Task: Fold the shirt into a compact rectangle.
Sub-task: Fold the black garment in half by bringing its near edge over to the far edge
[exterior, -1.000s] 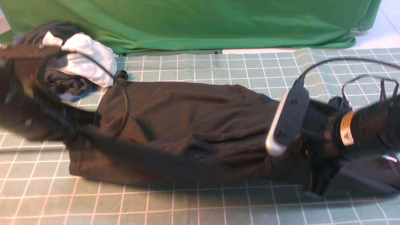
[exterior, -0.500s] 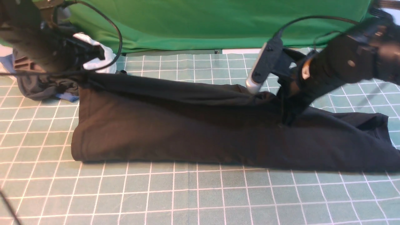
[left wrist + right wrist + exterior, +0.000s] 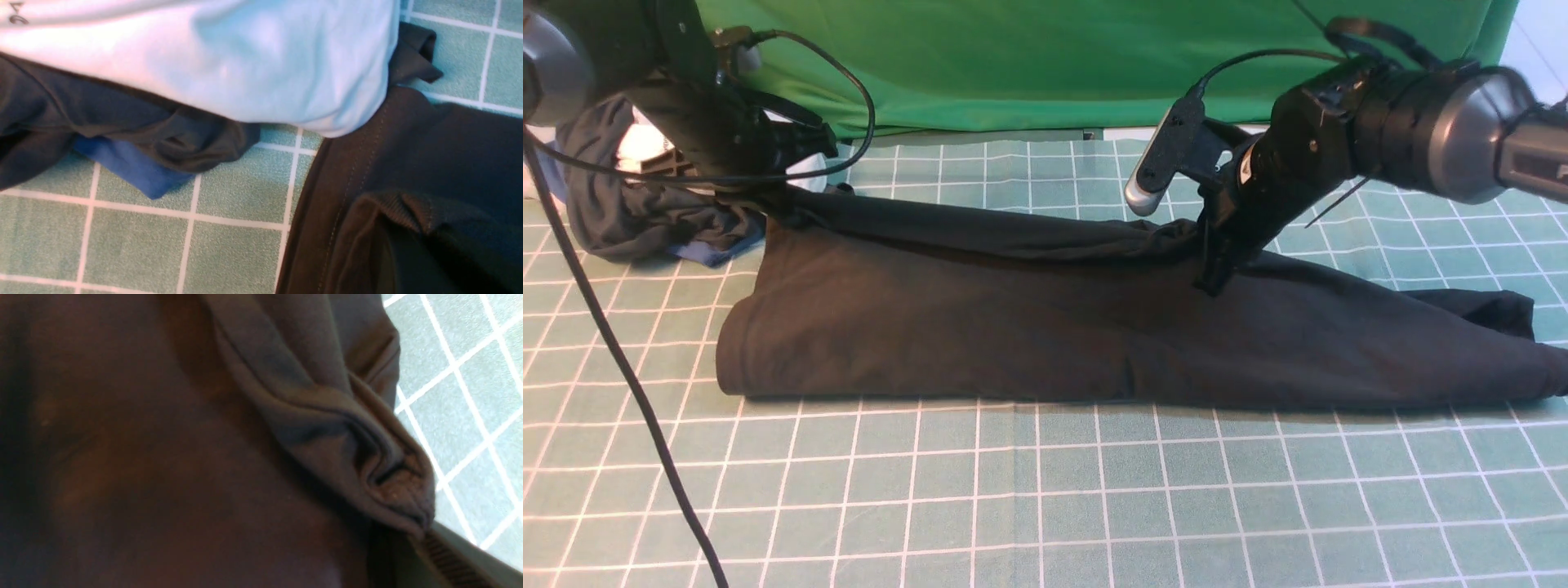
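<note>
The left tool's [image 3: 425, 241] pinch shows in the front view.

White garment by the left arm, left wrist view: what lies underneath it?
Under the white garment show parts of a dark garment and the black shirt's edge. How far either runs beneath is covered.

The left arm hides part of the white garment [image 3: 245, 61] behind it.
</note>
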`<action>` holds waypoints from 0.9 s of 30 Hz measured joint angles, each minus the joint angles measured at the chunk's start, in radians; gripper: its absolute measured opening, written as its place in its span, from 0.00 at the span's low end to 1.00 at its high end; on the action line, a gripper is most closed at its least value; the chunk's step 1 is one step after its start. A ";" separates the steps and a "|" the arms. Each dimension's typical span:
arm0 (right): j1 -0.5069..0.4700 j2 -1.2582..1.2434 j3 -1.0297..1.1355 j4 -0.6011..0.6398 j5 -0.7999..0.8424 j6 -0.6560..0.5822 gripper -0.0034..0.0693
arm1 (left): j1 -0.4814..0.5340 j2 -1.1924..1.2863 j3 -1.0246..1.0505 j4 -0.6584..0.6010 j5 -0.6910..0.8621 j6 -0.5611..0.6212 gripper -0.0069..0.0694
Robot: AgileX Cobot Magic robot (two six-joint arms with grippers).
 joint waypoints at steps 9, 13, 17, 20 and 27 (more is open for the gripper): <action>-0.001 0.011 -0.006 0.000 -0.095 0.044 0.44 | 0.002 0.003 -0.001 0.006 -0.010 -0.001 0.27; -0.001 0.003 -0.006 0.000 -0.095 0.064 0.61 | 0.009 0.004 -0.024 0.016 0.003 -0.001 0.48; -0.001 -0.044 -0.006 0.000 -0.071 0.071 0.57 | 0.022 0.007 -0.109 0.050 0.089 -0.002 0.62; -0.001 -0.107 -0.006 0.000 -0.043 0.083 0.46 | 0.028 0.008 -0.201 0.056 0.190 0.006 0.65; -0.021 -0.274 -0.006 -0.001 0.133 0.142 0.06 | -0.064 0.004 -0.286 -0.135 0.369 0.220 0.25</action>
